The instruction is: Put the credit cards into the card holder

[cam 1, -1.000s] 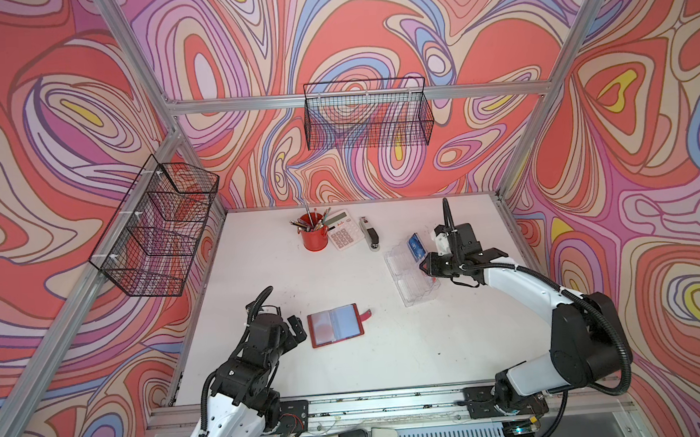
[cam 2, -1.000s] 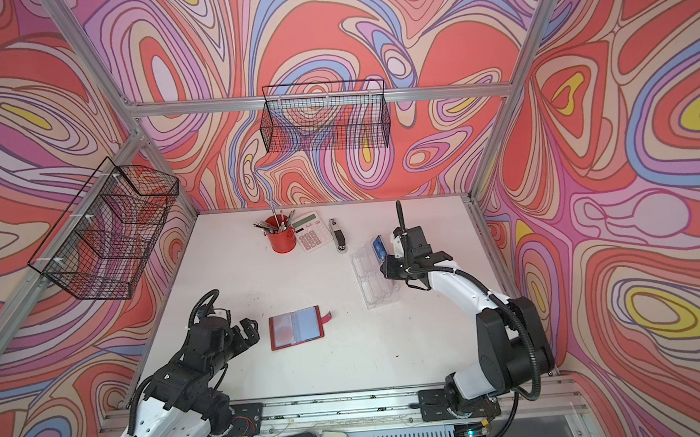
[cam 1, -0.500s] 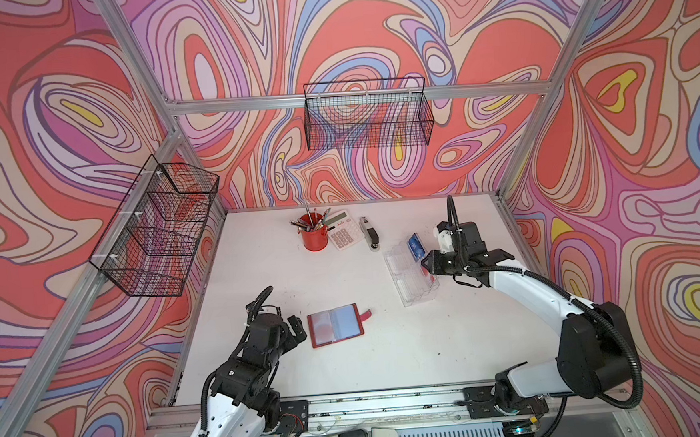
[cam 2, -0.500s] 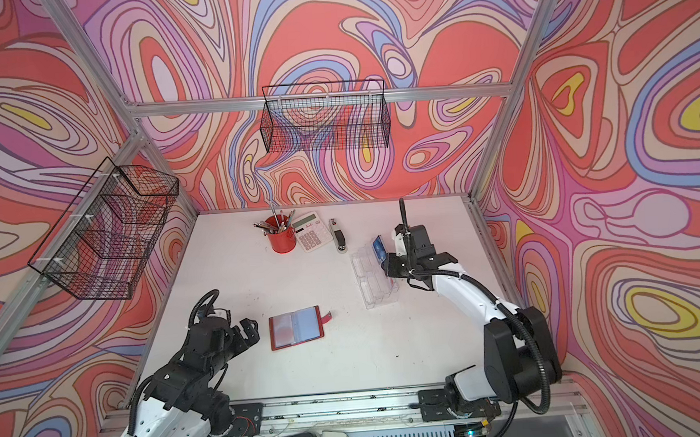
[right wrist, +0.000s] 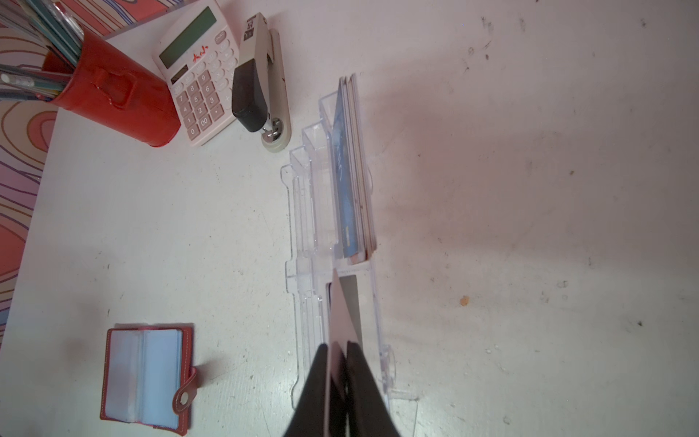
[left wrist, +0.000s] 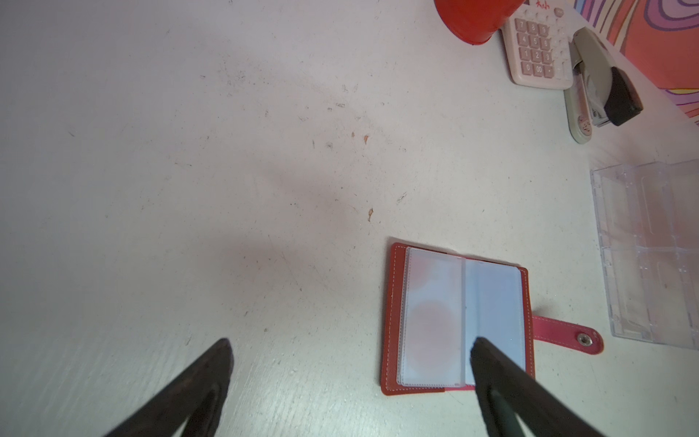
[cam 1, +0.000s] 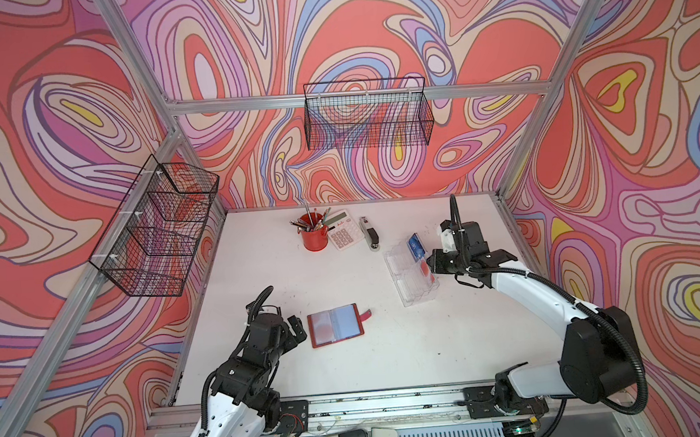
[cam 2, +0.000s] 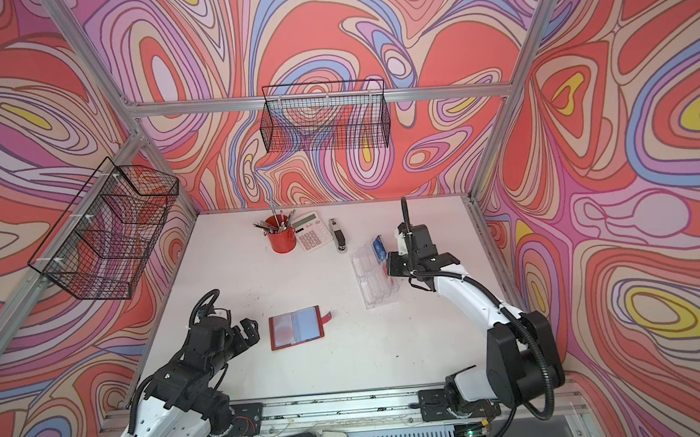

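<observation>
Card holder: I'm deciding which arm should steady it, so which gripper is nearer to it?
Left. The left gripper hangs open right beside the card holder; the right gripper is across the table at the clear tray, shut on a credit card.

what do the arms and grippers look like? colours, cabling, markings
Left arm and right arm match: white link shells, black joint housings, black corrugated cable hoses looped outside. Left gripper and right gripper: matte black fingers tapering to points. No legible markings.
</observation>
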You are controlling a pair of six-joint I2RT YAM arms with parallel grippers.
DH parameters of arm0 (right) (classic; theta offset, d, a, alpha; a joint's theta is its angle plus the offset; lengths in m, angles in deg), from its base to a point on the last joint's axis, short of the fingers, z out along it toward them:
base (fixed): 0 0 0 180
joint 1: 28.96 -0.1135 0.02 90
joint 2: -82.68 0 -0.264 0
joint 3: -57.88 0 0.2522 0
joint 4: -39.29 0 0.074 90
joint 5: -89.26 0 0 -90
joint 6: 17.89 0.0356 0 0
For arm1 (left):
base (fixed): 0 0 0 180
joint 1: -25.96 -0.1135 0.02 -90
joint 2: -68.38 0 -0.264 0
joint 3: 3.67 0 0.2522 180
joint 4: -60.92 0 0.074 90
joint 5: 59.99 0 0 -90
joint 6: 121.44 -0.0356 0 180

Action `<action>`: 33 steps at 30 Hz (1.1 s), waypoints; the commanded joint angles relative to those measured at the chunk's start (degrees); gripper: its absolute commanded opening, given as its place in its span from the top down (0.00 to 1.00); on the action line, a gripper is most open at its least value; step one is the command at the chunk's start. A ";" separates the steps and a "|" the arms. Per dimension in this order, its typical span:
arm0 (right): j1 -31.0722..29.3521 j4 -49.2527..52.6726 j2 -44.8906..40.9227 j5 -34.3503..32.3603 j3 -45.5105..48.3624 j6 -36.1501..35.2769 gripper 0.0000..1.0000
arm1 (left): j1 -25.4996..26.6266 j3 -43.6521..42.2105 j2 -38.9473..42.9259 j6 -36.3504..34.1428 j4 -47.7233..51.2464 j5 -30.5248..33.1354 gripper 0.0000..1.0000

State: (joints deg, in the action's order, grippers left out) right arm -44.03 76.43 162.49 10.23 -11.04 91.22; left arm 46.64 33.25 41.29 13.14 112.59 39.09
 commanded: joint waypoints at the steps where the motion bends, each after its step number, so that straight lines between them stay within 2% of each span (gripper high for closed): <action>1: 0.09 0.44 -2.33 -2.51 0.75 -0.28 0.91 | 0.10 -0.47 -0.26 -0.10 0.37 0.85 0.00; 12: 0.03 1.96 -7.09 -11.47 0.84 0.42 1.00 | 0.12 -0.14 -0.58 -0.36 0.49 -0.17 0.00; 18: 0.01 8.35 -13.37 -20.96 -3.94 0.41 1.00 | 0.10 1.10 0.20 1.38 2.42 -2.82 0.00; 21: -0.03 12.41 -16.09 -17.71 -8.80 0.70 1.00 | 0.06 2.19 0.99 2.45 2.56 -5.13 0.00; 25: -1.19 10.14 -17.66 -6.26 -8.72 4.80 1.00 | 0.06 3.48 3.03 3.10 3.95 -8.41 0.00; 27: -5.22 6.65 -17.55 -5.66 -6.46 7.55 1.00 | 0.09 3.14 4.34 2.36 3.13 -10.99 0.00; 31: -18.05 -4.46 -12.43 -8.46 -3.53 11.66 1.00 | 0.10 2.36 5.34 3.14 3.27 -12.93 0.00; 33: -21.31 -10.47 -7.32 -5.85 -3.63 13.39 1.00 | 0.13 2.00 4.93 3.39 2.76 -14.17 0.00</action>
State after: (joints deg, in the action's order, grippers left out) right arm -62.00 74.88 150.39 1.74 -16.00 100.29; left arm 46.64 35.35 46.23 15.54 114.36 27.72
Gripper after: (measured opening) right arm 0.047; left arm 0.998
